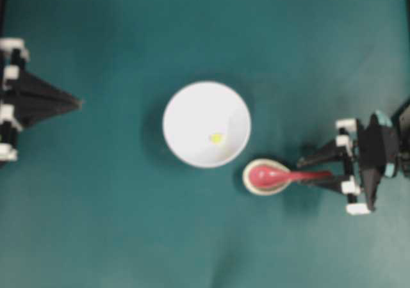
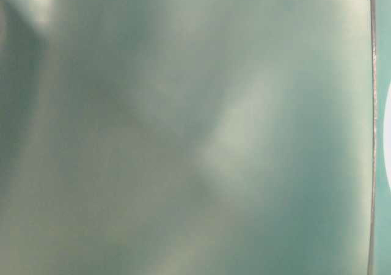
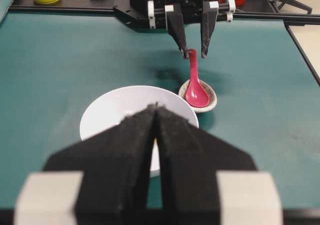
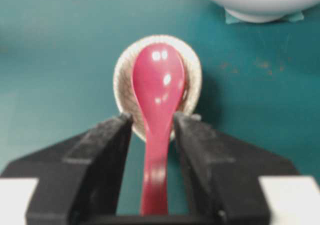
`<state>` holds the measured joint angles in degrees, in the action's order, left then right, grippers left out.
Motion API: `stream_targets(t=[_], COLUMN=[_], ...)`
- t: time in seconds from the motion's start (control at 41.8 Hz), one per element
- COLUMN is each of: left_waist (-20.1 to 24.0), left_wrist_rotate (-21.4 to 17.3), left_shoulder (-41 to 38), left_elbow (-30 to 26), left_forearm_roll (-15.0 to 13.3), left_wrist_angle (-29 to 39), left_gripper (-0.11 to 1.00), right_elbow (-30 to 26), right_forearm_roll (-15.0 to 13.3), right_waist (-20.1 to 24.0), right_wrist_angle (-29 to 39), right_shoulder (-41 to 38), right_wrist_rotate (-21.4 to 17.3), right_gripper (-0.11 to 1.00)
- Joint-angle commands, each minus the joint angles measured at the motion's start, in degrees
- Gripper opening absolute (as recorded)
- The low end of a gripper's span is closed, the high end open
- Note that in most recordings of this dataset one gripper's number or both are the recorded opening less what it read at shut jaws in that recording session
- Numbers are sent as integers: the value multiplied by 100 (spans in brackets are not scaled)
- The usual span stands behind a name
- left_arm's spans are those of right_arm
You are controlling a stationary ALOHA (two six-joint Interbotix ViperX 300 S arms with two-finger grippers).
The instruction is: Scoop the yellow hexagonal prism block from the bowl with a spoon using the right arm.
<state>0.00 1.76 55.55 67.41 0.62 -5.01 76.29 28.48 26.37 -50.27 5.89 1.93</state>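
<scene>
Left gripper (image 1: 78, 102): parked at the worktop's (image 1: 102, 237) left edge, well apart from everything; fingers (image 3: 135, 150) pressed together, holding nothing.

Bowl (image 1: 186, 105): centre of the worktop, upright. The block (image 1: 216, 137) lies inside it, toward the lower right of the floor, apart from the wall.

Spoon (image 1: 272, 173): just right of the bowl and below it in the overhead view, its scoop seated in a small speckled rest (image 4: 122, 80), handle running out toward the right arm (image 1: 375, 163).

Right gripper (image 4: 152, 130): fingers spread, one on each side of the handle. Contact cannot be confirmed; a gap shows on both sides in the wrist view, so nothing is pinched.

Handling assessment: the spoon appears rigid, glossy and probably slippery, possibly breakable if ceramic. A grip across the handle's flat sides, at mid-handle, looks soundest; a hold at the very end may let it swivel. The block looks very light and may skate ahead of the scoop.
</scene>
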Motion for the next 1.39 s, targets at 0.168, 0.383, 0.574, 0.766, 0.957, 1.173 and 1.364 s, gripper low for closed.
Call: stream_targets(t=[0.168,0.383,0.574,0.766,0.957,1.173,1.364], left_waist=[0,0,0,0,0,0,0], left_wrist_rotate=[0,0,0,0,0,0,0], left_shoulder=[-70,-70,-70,-70,-62,-70,-70], left_elbow=[-97,-88,-97,-97,-88,-97,-105], left_forearm_roll=[18,18,18,18,18,18,18], left_wrist_angle=[-18,-18,-18,-18,-18,-18,-18], left_gripper=[0,0,0,0,0,0,0], right_elbow=[-35,-35,-35,-26,-35,-26,0], right_forearm_roll=[0,0,0,-9,0,0,-9], right_waist=[132,255,264,264,272,264,237], right_wrist_angle=[-914,-1204,-1345,-1477,-1450,-1705,-1881], right_shoulder=[-835,-1187,-1406,-1433,-1433,-1424,-1204], right_wrist_rotate=[-290,-492,-624,-633,-633,-598,-536], right_gripper=[45,45,45,45,45,26,23])
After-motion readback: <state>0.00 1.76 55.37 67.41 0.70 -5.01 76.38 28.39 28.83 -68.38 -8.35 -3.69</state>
